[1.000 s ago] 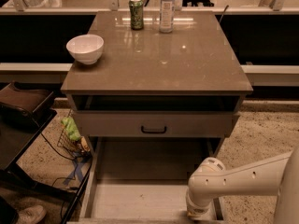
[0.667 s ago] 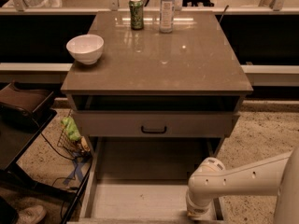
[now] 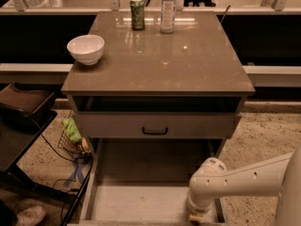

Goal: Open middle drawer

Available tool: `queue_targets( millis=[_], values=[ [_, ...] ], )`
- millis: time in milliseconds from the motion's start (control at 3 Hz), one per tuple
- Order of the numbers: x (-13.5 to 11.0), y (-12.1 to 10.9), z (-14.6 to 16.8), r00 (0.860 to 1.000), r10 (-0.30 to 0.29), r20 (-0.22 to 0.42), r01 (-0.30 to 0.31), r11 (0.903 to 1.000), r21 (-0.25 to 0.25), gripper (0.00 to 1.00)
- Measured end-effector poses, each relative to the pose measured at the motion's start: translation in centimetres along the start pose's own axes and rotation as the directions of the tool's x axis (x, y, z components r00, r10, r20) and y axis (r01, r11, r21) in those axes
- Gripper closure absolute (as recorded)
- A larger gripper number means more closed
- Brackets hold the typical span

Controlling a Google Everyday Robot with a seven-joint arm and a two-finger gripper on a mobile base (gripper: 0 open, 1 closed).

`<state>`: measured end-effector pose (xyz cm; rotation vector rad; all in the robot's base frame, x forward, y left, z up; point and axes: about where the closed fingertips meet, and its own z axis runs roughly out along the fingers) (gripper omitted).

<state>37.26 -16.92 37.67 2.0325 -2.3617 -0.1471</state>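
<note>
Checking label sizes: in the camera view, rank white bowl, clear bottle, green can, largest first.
Round white bowl
clear plastic bottle
green can
though bottle and can sit farther away.
Gripper is low, by bottom edge.

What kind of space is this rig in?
Probably a robot lab or test area: a brown-topped drawer cabinet holds a white ceramic bowl, a green drink can and a clear plastic water bottle. The gripper sits at the bottom edge, over the pulled-out bottom drawer, below the grey-beige middle drawer.
</note>
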Motion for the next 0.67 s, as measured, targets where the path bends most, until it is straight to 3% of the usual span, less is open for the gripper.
queue_targets(
  millis=[667],
  values=[
    [0.02, -0.04, 0.04, 1.0, 0.0, 0.0, 0.0, 1.0, -0.001, 0.0]
  ],
)
